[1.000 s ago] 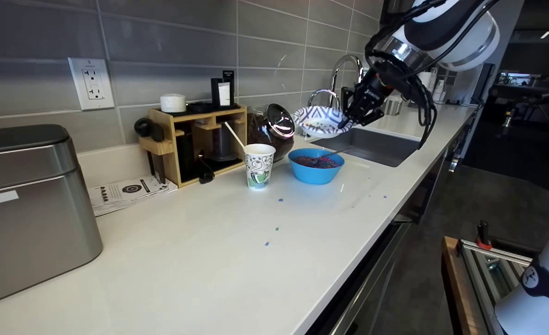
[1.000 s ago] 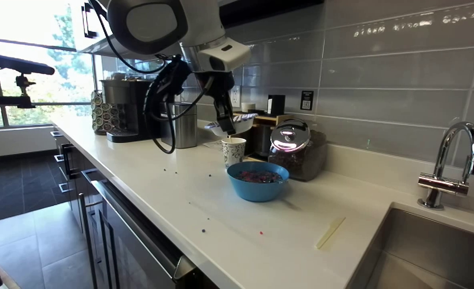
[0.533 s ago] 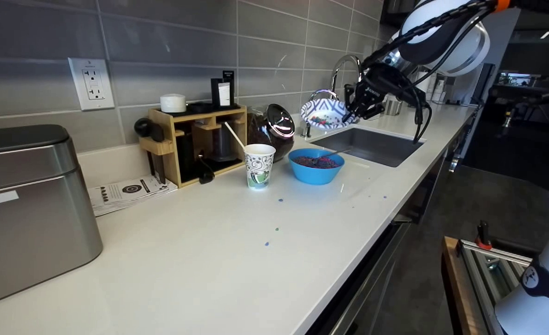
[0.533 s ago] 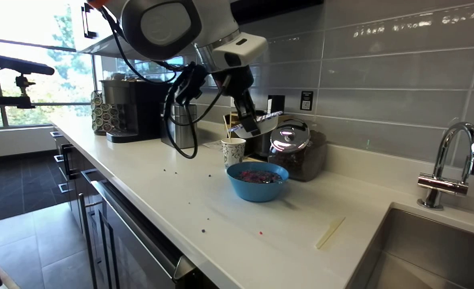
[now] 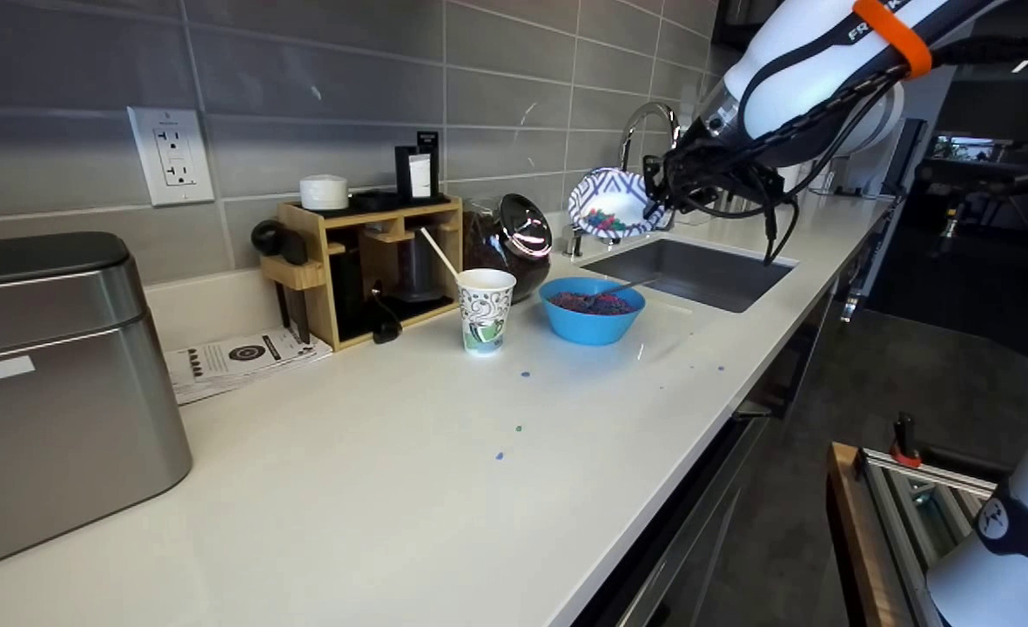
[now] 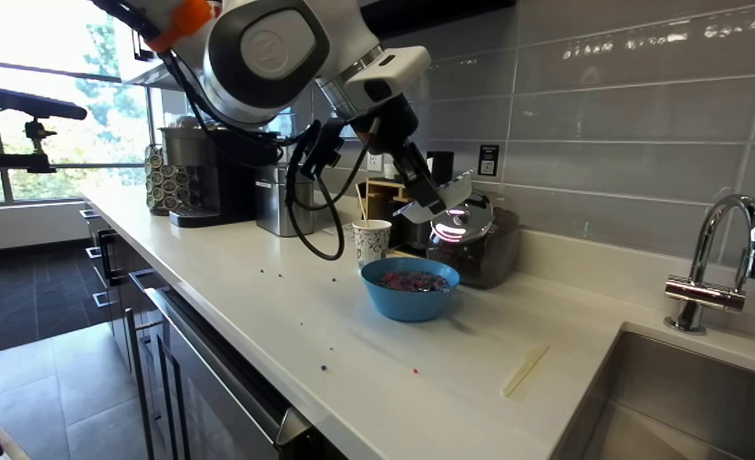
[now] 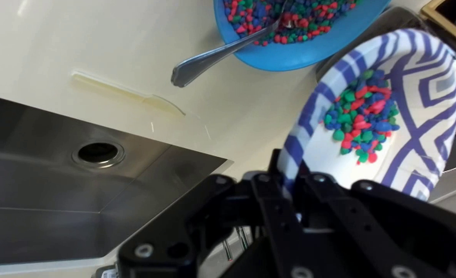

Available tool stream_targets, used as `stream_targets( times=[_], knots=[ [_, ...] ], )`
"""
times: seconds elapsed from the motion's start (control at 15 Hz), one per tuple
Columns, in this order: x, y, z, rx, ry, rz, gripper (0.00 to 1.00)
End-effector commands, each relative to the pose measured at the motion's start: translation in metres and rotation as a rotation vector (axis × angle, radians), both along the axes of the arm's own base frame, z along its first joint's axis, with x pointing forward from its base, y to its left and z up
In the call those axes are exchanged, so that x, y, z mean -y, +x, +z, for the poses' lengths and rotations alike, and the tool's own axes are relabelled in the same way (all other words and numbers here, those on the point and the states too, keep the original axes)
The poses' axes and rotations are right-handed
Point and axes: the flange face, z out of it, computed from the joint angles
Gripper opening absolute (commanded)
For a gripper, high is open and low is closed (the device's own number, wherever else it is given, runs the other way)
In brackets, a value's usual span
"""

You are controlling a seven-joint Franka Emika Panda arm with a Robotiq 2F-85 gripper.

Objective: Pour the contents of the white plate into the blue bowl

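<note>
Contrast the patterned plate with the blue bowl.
The plate is tilted, its rim pinched in the gripper; the bowl sits upright on the counter. The plate is white with a blue pattern, the bowl plain blue. The plate carries a small heap of bits; the bowl holds more, plus a utensil. Both hold red, green and blue bits.

Site is a kitchen: steel sink (image 6: 684, 383), chrome faucet (image 6: 703, 293), coffee maker (image 6: 233, 182) and tiled backsplash (image 6: 633, 118) are present
</note>
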Motion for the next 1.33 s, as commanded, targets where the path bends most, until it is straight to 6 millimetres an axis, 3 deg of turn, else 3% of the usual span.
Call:
stream_targets(
  times=[0.0, 0.53, 0.6, 0.8, 0.93, 1.07, 1.2, 1.27],
  knots=[
    [-0.005, -0.004, -0.007, -0.016, -0.084, -0.031, 0.01],
    [-0.031, 0.000, -0.021, -0.061, -0.253, -0.045, 0.01],
    [-0.031, 0.011, -0.016, -0.059, -0.275, -0.048, 0.01],
    [-0.045, 0.009, -0.025, -0.069, -0.335, -0.061, 0.01],
    [-0.047, 0.023, -0.024, -0.079, -0.372, -0.070, 0.01],
    [-0.054, 0.016, -0.032, -0.089, -0.415, -0.093, 0.01],
    [-0.054, 0.028, -0.033, -0.104, -0.451, -0.108, 0.01],
    [-0.057, 0.023, -0.037, -0.105, -0.469, -0.113, 0.01]
  ],
)
